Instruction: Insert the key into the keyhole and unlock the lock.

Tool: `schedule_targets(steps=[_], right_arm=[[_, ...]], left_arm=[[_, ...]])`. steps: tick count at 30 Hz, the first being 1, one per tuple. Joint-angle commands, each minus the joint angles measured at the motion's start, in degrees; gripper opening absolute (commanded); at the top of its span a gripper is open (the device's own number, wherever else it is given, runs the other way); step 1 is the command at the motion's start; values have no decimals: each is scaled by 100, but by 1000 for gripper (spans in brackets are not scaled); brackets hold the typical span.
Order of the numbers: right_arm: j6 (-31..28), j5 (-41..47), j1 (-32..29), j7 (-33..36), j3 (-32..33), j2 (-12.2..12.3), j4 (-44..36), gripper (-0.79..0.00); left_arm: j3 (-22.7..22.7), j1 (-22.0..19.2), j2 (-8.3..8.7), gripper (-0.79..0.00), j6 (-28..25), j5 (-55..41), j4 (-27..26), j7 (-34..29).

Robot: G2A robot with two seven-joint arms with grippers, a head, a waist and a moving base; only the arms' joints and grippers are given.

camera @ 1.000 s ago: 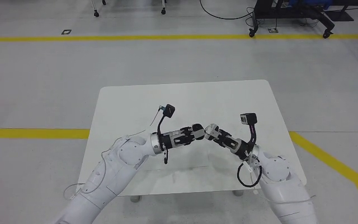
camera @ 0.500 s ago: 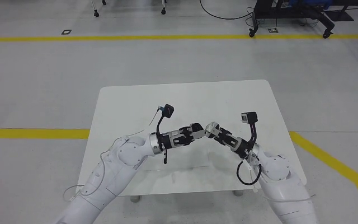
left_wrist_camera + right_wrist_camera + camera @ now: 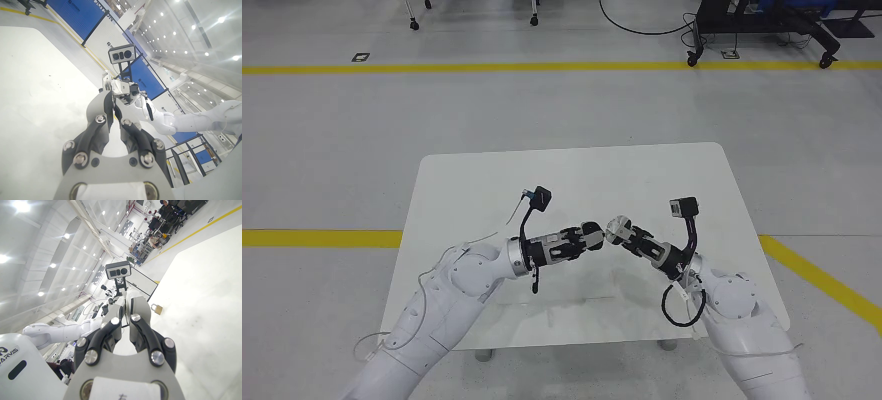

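Observation:
A brass padlock [image 3: 157, 309] with a silver shackle lies flat on the white table [image 3: 642, 180], well below and beyond my right gripper's tips. Over the middle of the table my two grippers meet tip to tip. The left gripper [image 3: 113, 96] has dark fingers pressed together. The right gripper [image 3: 126, 303] has pale wrapped fingers, also pressed together, and it stands right in front of the left one [image 3: 107, 83]. I cannot make out the key; where the tips meet is hidden. In the top view the left gripper [image 3: 594, 233] and right gripper [image 3: 614, 228] touch above the tabletop.
Bare tabletop surrounds the arms on all sides, with the table's far edge and rounded corners well beyond the grippers. Each wrist carries a camera on a black stalk [image 3: 685, 208] that stands up above its gripper. Yellow floor lines run past the table.
The left gripper has drifted slightly left, and the right one slightly left and toward the table's far side, staying tip to tip. Their fingers look the same as before.

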Motion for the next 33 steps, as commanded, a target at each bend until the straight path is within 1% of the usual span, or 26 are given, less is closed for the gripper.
schedule_targets(steps=[1,6,7,8,9,11,14,16,18,20,23,27,30,33], right_arm=[[-13,-5,4,-6,-8,0,2,-785],[-42,-3,3,-7,-17,2,-8,-785],[-55,15,-3,-3,-12,3,-12,-588],[-66,28,-8,13,-7,6,-13,-468],[-67,49,-13,39,-1,9,-12,-456],[-80,141,-29,120,41,21,-3,-459],[-84,472,-85,389,204,61,32,-449],[-72,714,-117,594,326,90,55,-449],[-6,858,-138,800,389,114,78,-480],[113,883,-139,1036,392,134,84,-483],[267,908,-132,1382,319,152,51,-511],[384,1022,-115,1731,272,173,36,-517],[474,1097,-118,1988,237,190,27,-511],[524,1144,-126,2239,204,208,-7,-533]], left_arm=[[1,2,-5,-785,11,16,3,-4],[-32,-10,-11,-785,31,28,33,-29],[-54,-8,-7,-785,20,38,30,-36],[-83,-4,2,-785,5,65,26,-53],[-121,0,15,-785,-18,107,15,-79],[-226,34,56,-785,-82,171,-30,-171],[-453,108,168,-785,-73,277,-181,-569],[-611,165,258,-785,53,329,-371,-987],[-750,239,346,-785,217,311,-645,-1452],[-875,326,424,-785,366,169,-926,-1901],[-1025,392,513,-785,576,-103,-1212,-2454],[-960,410,543,-785,696,-307,-1227,-2784],[-822,340,521,-785,755,-347,-1103,-2797],[-691,238,493,-785,804,-362,-972,-2777]])
